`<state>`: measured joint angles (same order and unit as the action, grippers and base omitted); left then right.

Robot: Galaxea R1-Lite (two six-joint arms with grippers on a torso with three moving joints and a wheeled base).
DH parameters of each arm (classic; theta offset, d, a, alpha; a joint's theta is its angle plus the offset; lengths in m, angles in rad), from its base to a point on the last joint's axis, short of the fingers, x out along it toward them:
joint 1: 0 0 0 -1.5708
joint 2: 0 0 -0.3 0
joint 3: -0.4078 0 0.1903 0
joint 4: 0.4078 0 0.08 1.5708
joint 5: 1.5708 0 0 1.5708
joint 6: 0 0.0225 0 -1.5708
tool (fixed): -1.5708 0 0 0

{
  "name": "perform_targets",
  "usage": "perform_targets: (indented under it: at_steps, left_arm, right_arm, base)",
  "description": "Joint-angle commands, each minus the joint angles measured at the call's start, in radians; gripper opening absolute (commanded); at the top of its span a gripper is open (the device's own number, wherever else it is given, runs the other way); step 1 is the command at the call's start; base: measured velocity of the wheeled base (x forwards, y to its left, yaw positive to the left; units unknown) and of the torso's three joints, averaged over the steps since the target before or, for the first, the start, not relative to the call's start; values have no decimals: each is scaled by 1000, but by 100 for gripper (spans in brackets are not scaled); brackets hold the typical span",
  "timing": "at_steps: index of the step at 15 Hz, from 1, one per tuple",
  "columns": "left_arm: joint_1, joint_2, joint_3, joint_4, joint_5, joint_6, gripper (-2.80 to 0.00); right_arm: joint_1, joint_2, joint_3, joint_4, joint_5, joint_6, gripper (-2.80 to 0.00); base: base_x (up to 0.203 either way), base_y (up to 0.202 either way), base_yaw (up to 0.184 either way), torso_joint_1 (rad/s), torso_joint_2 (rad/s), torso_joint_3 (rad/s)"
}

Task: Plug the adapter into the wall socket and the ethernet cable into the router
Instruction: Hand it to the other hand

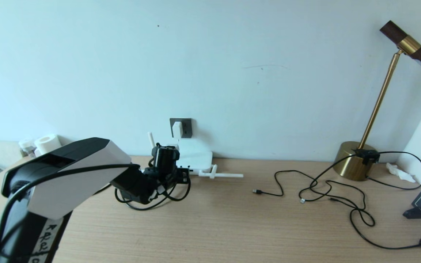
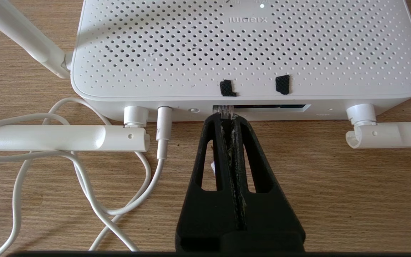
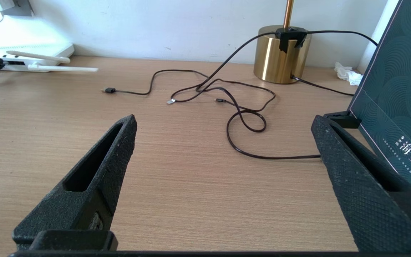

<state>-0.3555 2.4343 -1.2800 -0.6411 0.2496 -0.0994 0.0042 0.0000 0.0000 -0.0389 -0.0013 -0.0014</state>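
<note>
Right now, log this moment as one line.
adapter: in wall socket | left gripper: shut on ethernet cable plug at router port | right gripper: open, idle

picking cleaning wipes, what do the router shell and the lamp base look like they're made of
The router looks like matte white moulded plastic: even colour, a grid of small vent holes. The lamp base looks like brushed brass-toned metal, with vertical sheen streaks; whether solid or plated cannot be told.

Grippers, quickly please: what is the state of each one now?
Left gripper: shut on the ethernet cable plug, at the router port.
Right gripper: open, holding nothing, above the desk.
</note>
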Motion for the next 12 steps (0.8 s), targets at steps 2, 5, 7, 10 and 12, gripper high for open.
perform_targets:
  at_steps: [2, 5, 7, 10, 12]
  left_arm:
    - [0, 5, 1, -5, 3, 0, -280]
    - [0, 5, -4, -5, 2, 0, -280]
    - [0, 5, -7, -5, 4, 0, -280]
    - [-2, 6, -21, -3, 4, 0, -280]
    - [-1, 19, -34, -2, 21, -3, -280]
  right_arm:
    - [0, 2, 12, -1, 0, 0, 0]
    - [0, 2, 12, -2, 0, 0, 0]
    - [0, 2, 12, -1, 0, 0, 0]
    - [0, 2, 12, -1, 0, 0, 0]
    - [0, 2, 12, -1, 0, 0, 0]
  base:
    - [0, 0, 0, 0, 0, 0]
    - [0, 0, 0, 0, 0, 0]
    - [0, 0, 0, 0, 0, 0]
    - [0, 0, 0, 0, 0, 0]
    - [0, 0, 0, 0, 0, 0]
